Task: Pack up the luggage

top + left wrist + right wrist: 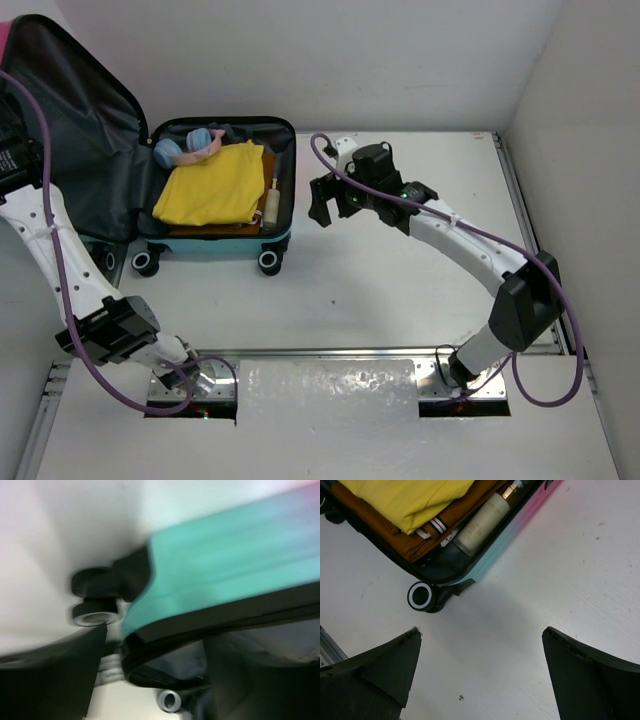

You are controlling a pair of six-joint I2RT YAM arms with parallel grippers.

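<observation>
- The luggage (215, 246) lies open on the surface (400, 290), its lid (80, 120) raised at the left.
- Right fingers (380, 675) are spread wide and hold nothing. Left fingers (45, 680) sit beside the shell rim; they are partly open; whether they are closing cannot be told.
- Likely next: swing the lid over evenly, keeping the yellow garment (210, 185) inside the rim.

White table (380, 290), faint specks on surface. Folded yellow garment (212, 185) lies atop folded brown garment (395, 536). Cream bottle (482, 522), gold cap, alongside the brown one. Blue rounded item (168, 152) and pink item (210, 148) behind the yellow.

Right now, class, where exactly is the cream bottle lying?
In the top view, the cream bottle lies inside the luggage, along its right wall, beside the folded yellow shirt.
</observation>
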